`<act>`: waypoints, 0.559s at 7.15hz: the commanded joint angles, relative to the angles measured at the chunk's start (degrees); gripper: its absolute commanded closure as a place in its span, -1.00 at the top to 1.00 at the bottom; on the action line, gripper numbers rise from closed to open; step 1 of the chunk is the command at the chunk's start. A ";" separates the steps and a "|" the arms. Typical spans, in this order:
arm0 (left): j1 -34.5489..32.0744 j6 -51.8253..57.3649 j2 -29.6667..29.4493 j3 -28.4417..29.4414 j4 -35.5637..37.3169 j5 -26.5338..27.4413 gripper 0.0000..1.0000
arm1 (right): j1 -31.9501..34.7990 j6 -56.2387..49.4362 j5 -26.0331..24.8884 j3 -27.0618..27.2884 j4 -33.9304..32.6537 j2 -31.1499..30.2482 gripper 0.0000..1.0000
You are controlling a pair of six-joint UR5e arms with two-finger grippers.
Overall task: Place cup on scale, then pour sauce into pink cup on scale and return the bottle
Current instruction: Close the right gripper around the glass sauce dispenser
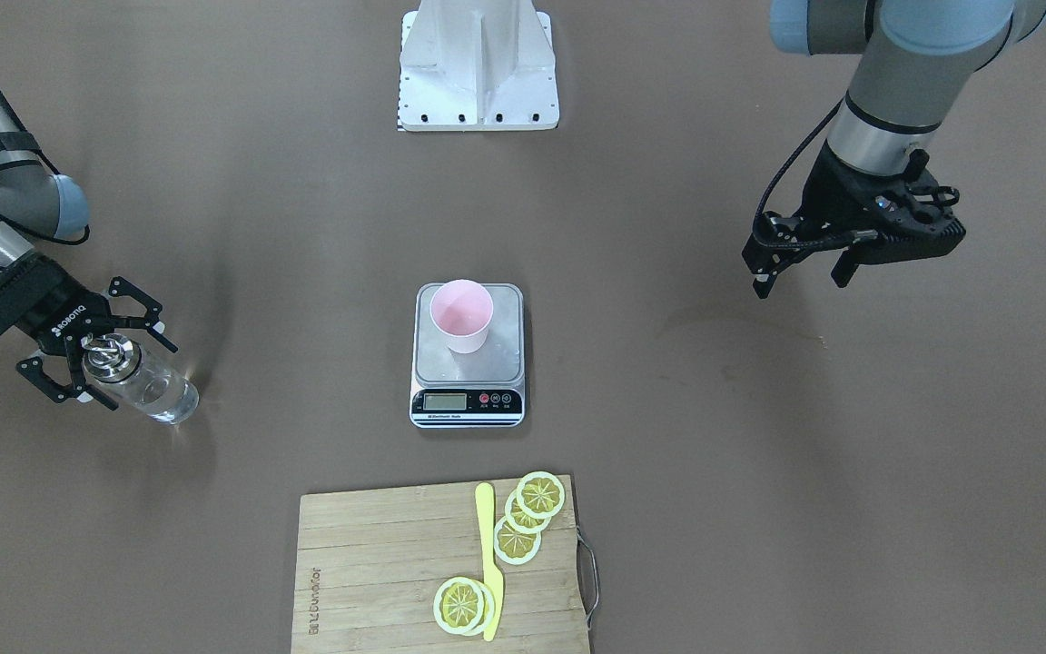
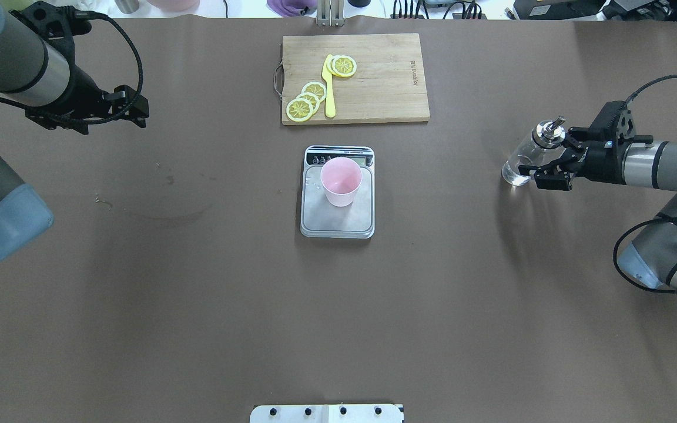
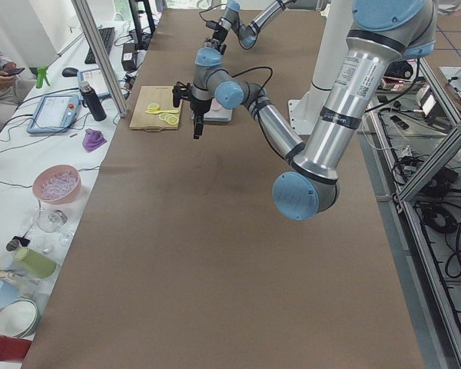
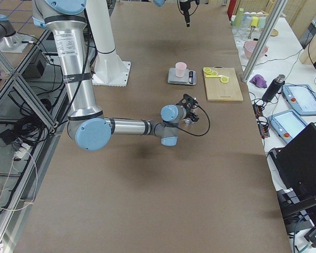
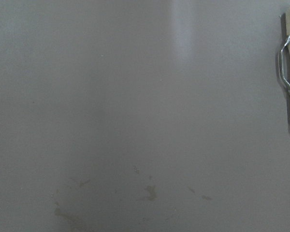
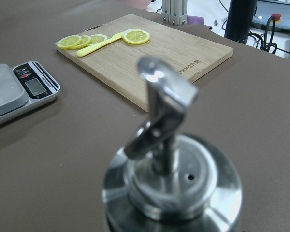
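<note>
Near the table's right end, one bottle stands upright with clear sauce in its lower part. The right gripper has its jaws spread wide to either side of the neck, and they do not appear to clamp it. At the table's centre one scale carries one pink cup on its steel platform. Beyond the scale's display side, at the middle of the far edge, lies one wooden cutting board. It holds one yellow knife and what look like five overlapping lemon slices. Toward the far left corner the left gripper hangs above the surface, jaws apart and empty. A white base plate sits at the near edge.
</note>
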 commanded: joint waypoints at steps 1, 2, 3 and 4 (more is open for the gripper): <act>-0.07 0.00 0.00 -0.04 0.00 0.00 0.93 | -1.57 0.06 -3.05 -0.21 0.05 0.24 0.88; -0.07 0.00 0.00 -0.04 0.00 0.00 0.93 | -2.10 0.06 -4.02 -0.12 0.05 0.24 0.88; -0.07 0.00 0.00 -0.04 0.00 0.00 0.93 | -2.19 0.06 -5.07 -0.12 0.14 0.24 0.85; -0.07 0.00 0.00 0.05 0.00 0.00 0.93 | -2.19 0.14 -5.17 -0.12 0.14 0.24 0.72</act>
